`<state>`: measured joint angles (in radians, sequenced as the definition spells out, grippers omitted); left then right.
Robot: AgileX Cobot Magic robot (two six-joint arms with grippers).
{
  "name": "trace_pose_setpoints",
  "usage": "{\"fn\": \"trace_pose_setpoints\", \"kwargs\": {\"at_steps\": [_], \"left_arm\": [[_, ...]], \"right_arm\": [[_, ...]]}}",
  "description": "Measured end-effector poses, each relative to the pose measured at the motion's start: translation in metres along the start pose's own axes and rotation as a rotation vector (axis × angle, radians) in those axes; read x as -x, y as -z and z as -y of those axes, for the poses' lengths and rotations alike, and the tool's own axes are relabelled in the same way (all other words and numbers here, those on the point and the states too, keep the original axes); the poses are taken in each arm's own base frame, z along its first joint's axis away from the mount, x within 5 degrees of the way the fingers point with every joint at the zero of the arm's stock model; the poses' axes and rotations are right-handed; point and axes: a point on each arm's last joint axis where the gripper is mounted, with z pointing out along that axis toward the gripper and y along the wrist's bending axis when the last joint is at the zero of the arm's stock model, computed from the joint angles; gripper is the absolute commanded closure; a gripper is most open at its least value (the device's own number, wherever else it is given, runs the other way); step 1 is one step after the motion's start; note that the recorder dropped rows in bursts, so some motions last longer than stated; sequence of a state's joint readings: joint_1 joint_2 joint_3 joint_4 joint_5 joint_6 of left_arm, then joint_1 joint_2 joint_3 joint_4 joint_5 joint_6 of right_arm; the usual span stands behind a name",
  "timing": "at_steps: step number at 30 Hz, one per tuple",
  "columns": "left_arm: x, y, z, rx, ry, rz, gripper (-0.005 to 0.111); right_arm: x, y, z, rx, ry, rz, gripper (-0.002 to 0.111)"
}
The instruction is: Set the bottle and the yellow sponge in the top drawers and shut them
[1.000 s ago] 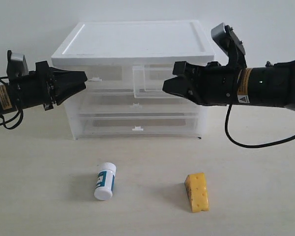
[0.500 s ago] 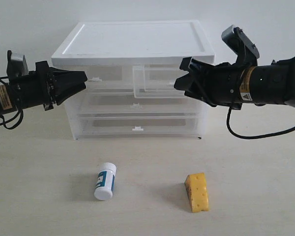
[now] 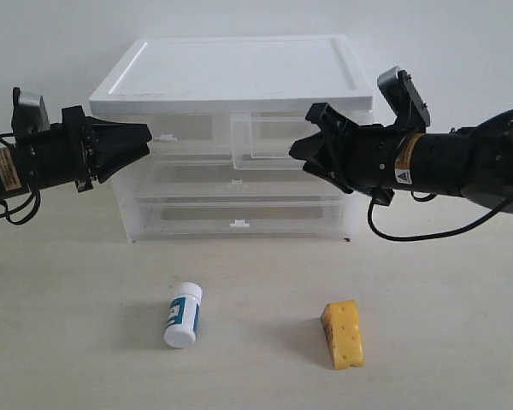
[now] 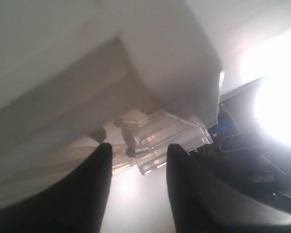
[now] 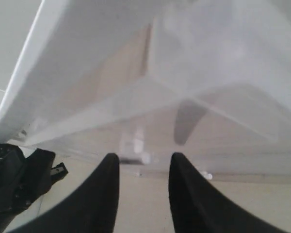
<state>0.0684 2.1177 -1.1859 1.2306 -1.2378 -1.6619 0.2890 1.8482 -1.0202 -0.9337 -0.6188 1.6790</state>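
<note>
The white bottle (image 3: pixel 183 314) lies on its side on the table, in front of the cabinet's left half. The yellow sponge (image 3: pixel 342 333) rests on the table to its right. Of the top drawers, the right one (image 3: pixel 263 141) is pulled partway out, and the left one (image 3: pixel 186 132) is shut. My left gripper (image 3: pixel 148 137) is open, its tips just short of the left drawer's white handle (image 3: pixel 165 137). My right gripper (image 3: pixel 301 133) is open at the pulled-out drawer's right front corner. The left wrist view has the fingers (image 4: pixel 94 189) apart, with the pulled-out drawer (image 4: pixel 172 138) beyond. Nothing is held.
The white cabinet (image 3: pixel 239 68) stands at the back, with two full-width drawers (image 3: pixel 238 213) shut under the top pair. The right wrist view looks along the cabinet front (image 5: pixel 136 97) and catches the left gripper (image 5: pixel 19 179) beyond.
My right gripper drew back to the right, then came left again to the open drawer's corner, the arm sitting lower. The left arm, the drawers, the bottle and the sponge have not moved.
</note>
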Motion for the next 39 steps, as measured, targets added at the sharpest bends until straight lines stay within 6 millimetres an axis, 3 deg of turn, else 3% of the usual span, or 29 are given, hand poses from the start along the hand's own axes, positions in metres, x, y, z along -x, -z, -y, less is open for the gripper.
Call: {"fn": "trace_pose_setpoints", "kwargs": {"at_steps": [10, 13, 23, 39], "left_arm": [[0.0, 0.0, 0.0, 0.0, 0.0, 0.001, 0.07], [0.0, 0.0, 0.0, 0.0, 0.0, 0.001, 0.07], [0.0, 0.0, 0.0, 0.0, 0.0, 0.001, 0.07], [0.0, 0.0, 0.001, -0.007, -0.001, -0.004, 0.07]], "right_arm": [[0.006, -0.003, -0.004, 0.002, 0.018, 0.013, 0.081], [0.007, -0.003, -0.004, -0.002, 0.025, 0.015, 0.108], [0.0, -0.002, -0.002, -0.006, 0.106, -0.047, 0.108], [-0.026, 0.021, 0.0, 0.068, 0.122, -0.128, 0.108]]}}
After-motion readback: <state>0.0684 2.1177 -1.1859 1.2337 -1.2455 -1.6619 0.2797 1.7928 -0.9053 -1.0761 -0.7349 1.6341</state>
